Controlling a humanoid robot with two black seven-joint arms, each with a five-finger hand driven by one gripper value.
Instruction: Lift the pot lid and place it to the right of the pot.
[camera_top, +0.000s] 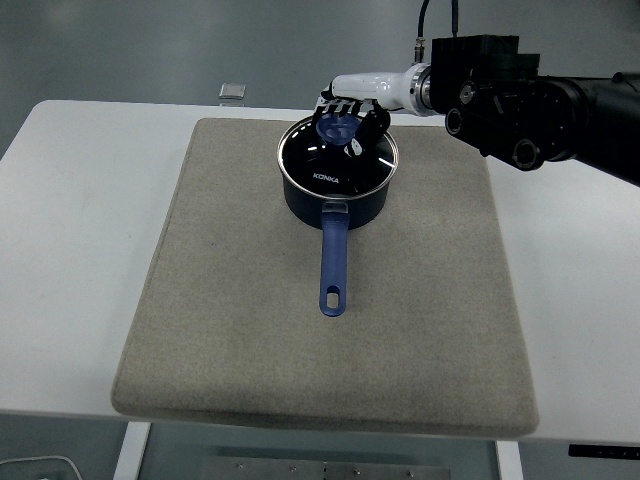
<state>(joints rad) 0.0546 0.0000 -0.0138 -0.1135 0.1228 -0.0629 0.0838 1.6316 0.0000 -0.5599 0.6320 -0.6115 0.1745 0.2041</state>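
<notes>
At the far edge of the white table (80, 200), behind the grey mat (250, 330), lies a small pale object (231, 91). Far-centre on the mat stands the pot (336, 195), blue handle (333, 265) pointing toward the near edge, glass lid (338, 155) seated on it. The right hand (352, 112) hovers at the lid's blue knob (336, 127), fingers (340, 104) curled over it; whether they grip cannot be told. Lifting and placing rightward are judged outstanding.
</notes>
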